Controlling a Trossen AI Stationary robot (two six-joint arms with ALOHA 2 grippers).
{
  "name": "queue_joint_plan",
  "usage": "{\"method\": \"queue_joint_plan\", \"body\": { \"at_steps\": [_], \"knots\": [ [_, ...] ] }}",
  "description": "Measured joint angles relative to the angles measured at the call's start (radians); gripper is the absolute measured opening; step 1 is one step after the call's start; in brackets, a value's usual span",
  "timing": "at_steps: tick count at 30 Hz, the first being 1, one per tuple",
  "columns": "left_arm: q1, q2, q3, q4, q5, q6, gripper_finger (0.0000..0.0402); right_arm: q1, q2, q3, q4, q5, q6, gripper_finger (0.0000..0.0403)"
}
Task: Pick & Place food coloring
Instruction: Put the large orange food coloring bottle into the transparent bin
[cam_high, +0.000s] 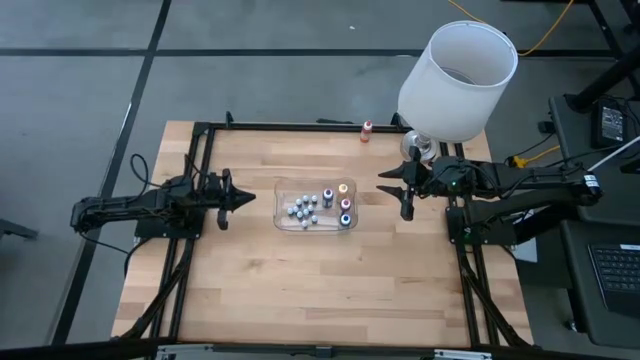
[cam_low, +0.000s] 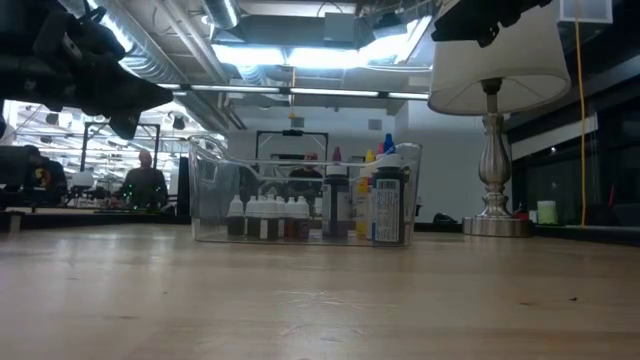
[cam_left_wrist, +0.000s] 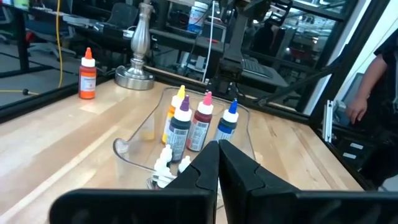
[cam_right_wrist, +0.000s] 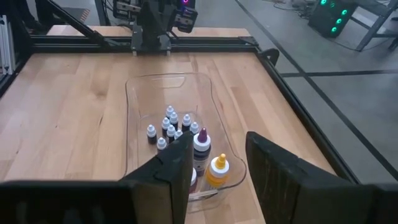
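1. High view: my left hand (cam_high: 243, 199) waits pinched together, left of the clear tray (cam_high: 282, 203) at mid-worktop (cam_high: 250, 290). My right hand (cam_high: 392, 189) hovers just right of it, fingers parted, empty. The food coloring bottles (cam_high: 344, 204) stand in the tray's right end; one orange bottle (cam_high: 367, 131) sits apart at the far edge, near the lamp (cam_high: 455, 80).
2. Low view: the bottles (cam_low: 385, 205) stand upright in the tray (cam_low: 215, 195).
3. Left wrist: my closed fingers (cam_left_wrist: 205, 171) point at the bottles (cam_left_wrist: 202, 121).
4. Right wrist: my parted fingers (cam_right_wrist: 270, 165) point toward the bottles (cam_right_wrist: 201, 149).
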Motion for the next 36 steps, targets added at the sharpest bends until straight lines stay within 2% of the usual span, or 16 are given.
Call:
{"method": "queue_joint_plan", "body": {
  "at_steps": [25, 31, 36],
  "knots": [
    [0.000, 0.019, 0.000, 0.001, 0.000, 0.000, 0.0012, -0.003, 0.002, 0.000, 0.046, 0.002, -0.001, 0.0149],
    [0.000, 0.019, 0.000, 0.001, 0.001, 0.000, 0.0012, -0.053, 0.024, 0.000, 0.104, 0.035, 0.056, 0.0149],
    [0.000, 0.019, 0.000, 0.005, 0.001, 0.000, 0.0011, -0.111, 0.083, 0.002, 0.144, -0.029, 0.087, 0.0149]
  ]
}}
